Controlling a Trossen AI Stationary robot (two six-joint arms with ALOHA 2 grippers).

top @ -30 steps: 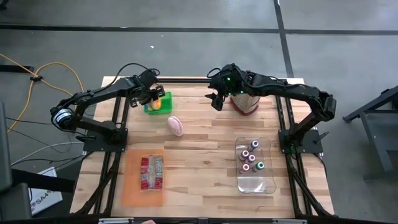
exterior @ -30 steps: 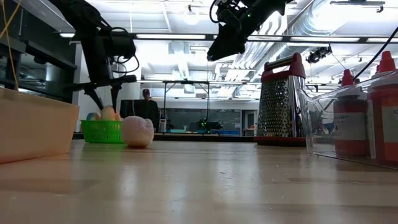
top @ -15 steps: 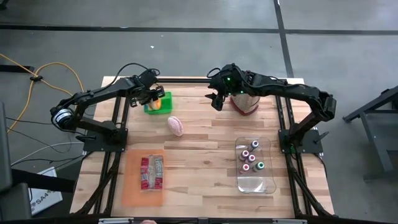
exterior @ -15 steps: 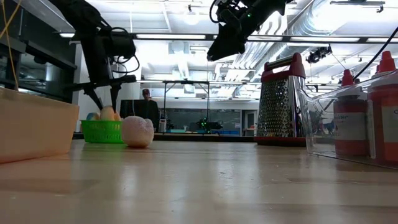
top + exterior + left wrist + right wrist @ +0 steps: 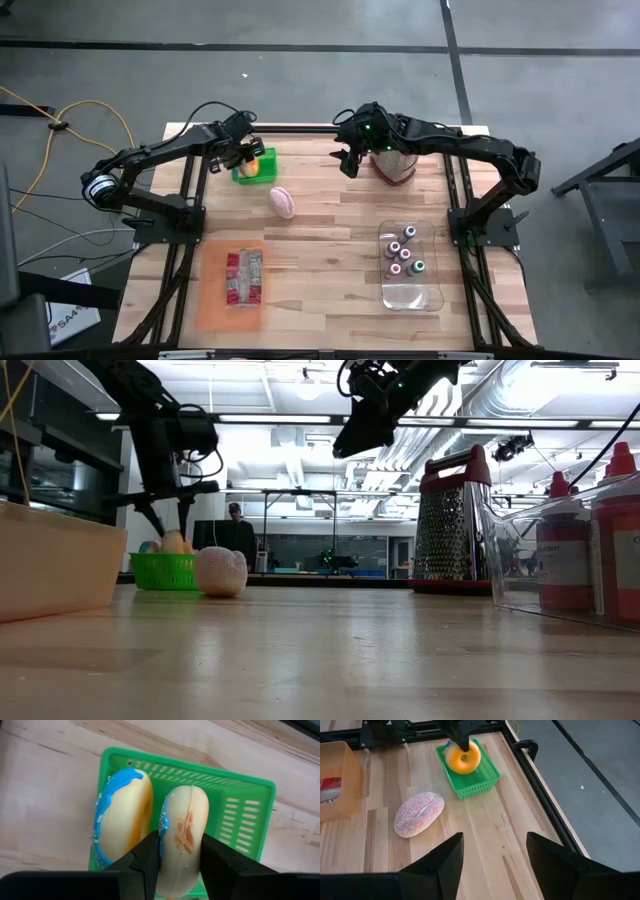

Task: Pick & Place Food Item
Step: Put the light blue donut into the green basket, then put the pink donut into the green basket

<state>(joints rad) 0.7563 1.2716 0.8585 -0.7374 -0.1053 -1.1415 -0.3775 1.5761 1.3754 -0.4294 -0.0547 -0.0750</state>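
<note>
A small green plastic basket (image 5: pixel 240 815) sits near the back left corner of the wooden table (image 5: pixel 330 240). 2 round yellow donuts stand on edge inside it, side by side. One has blue icing (image 5: pixel 122 815). The other one, a yellow donut (image 5: pixel 184 830) with blue icing too, is squeezed between the 2 dark fingers of the left gripper (image 5: pixel 180 862), which reaches down into the basket.

The right gripper (image 5: pixel 492 857) hangs in the air over the back middle of the table, with its fingers half open and nothing in them.

A pink speckled bun (image 5: pixel 283 202) lies on the table just in front of the basket. A silver metal grater with a red top (image 5: pixel 450 520) stands at the back right. An orange tray (image 5: pixel 230 280) holding a wrapped snack sits at the front left. A clear plastic bin of small bottles (image 5: pixel 408 262) sits at the front right.
</note>
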